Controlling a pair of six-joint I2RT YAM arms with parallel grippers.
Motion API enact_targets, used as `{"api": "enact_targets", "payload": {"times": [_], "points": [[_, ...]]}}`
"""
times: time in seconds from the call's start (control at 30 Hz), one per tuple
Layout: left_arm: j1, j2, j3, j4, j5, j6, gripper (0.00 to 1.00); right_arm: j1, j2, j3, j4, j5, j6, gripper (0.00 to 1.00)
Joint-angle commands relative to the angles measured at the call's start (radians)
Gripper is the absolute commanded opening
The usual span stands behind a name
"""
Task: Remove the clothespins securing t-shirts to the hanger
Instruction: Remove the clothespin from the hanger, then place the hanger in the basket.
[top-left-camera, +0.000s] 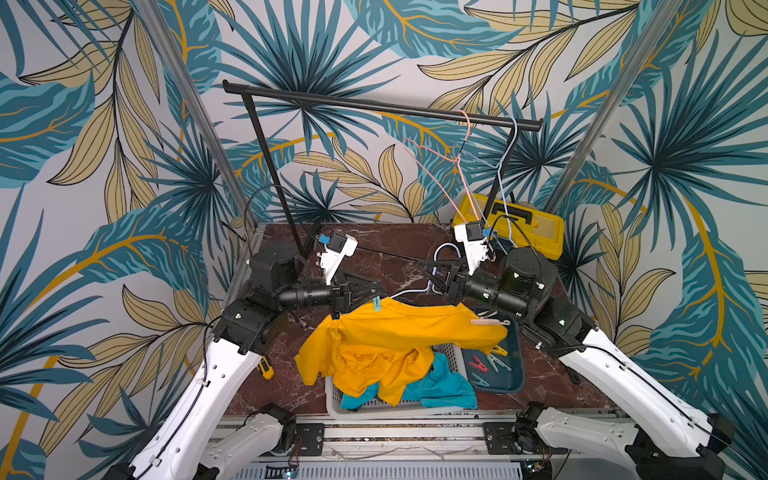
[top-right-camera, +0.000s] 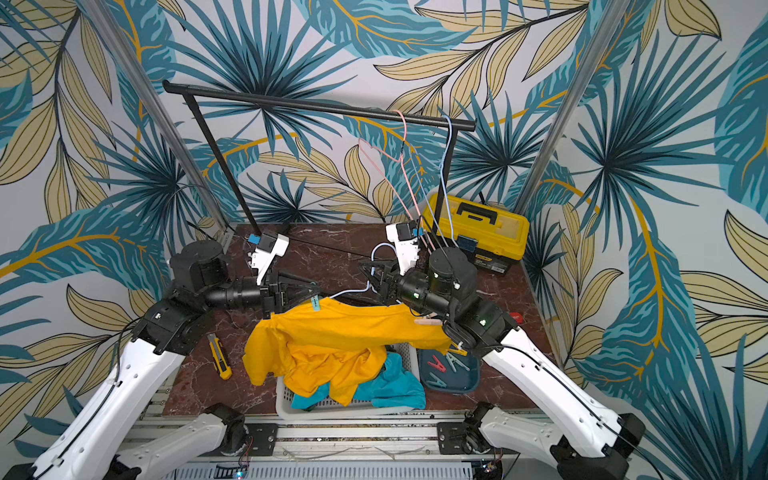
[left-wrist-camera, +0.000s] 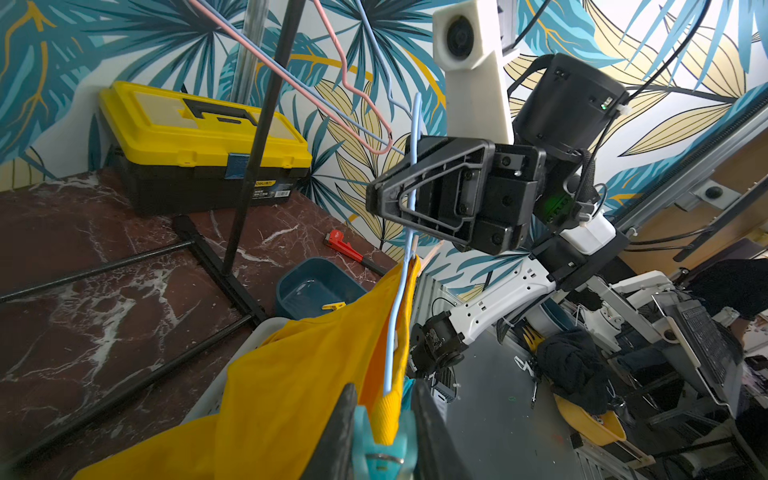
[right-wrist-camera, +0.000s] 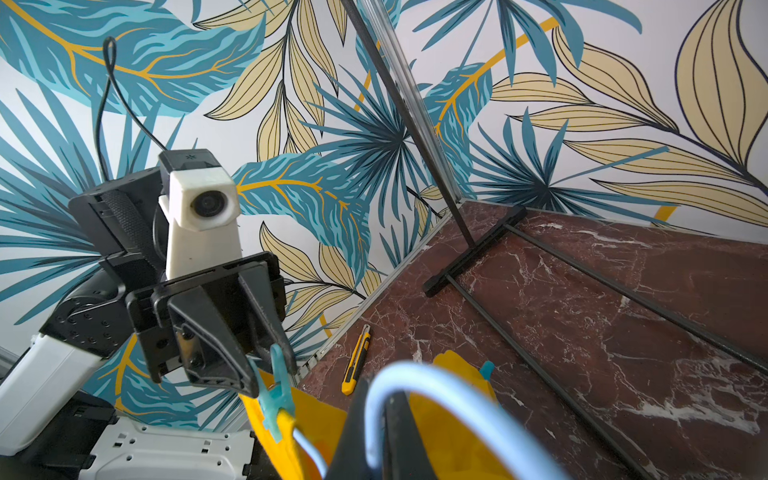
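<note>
A golden yellow t-shirt (top-left-camera: 395, 332) hangs on a light blue hanger (top-left-camera: 409, 292) over the basket. A teal clothespin (top-left-camera: 377, 304) pins its left shoulder. My left gripper (top-left-camera: 370, 291) is shut on that pin's handles; in the left wrist view the teal clothespin (left-wrist-camera: 380, 449) sits between both black fingers (left-wrist-camera: 345, 415). My right gripper (top-left-camera: 428, 270) is shut on the hanger's hook (right-wrist-camera: 436, 374). A tan clothespin (top-left-camera: 488, 321) lies across the right shoulder. A turquoise t-shirt (top-left-camera: 440, 386) lies in the basket under the yellow one.
A white basket (top-left-camera: 332, 399) stands at the table's front. A dark teal tray (top-left-camera: 513, 374) beside it holds several loose clothespins. A yellow toolbox (top-left-camera: 523, 228), a black rack (top-left-camera: 374, 106) with two bare hangers, a utility knife (top-left-camera: 264, 368) and a red tool (left-wrist-camera: 349, 247) are around.
</note>
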Motion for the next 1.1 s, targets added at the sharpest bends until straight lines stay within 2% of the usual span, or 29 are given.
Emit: {"api": "enact_targets", "payload": {"times": [0.0,0.13,0.5,0.87,0.97,1.07], "points": [[-0.003,-0.021,0.022,-0.007,-0.069,0.053,0.22,0.006,0.006,-0.014,0.037,0.002,0.007,0.05],[-0.004,-0.025,0.046,-0.024,-0.119,0.089,0.16,0.005,0.019,-0.013,0.042,-0.002,0.012,0.05],[-0.002,-0.029,0.081,-0.023,-0.156,0.103,0.13,0.006,0.053,-0.006,0.062,-0.026,0.030,0.05],[-0.004,-0.069,0.097,-0.019,-0.210,0.105,0.16,0.022,0.161,0.061,0.147,-0.097,0.107,0.06],[-0.004,-0.111,0.075,-0.019,-0.194,0.099,0.17,0.049,0.224,0.126,0.144,-0.112,0.109,0.06],[-0.004,-0.178,0.058,-0.039,-0.231,0.119,0.19,0.079,0.283,0.179,0.150,-0.126,0.102,0.07]]}}
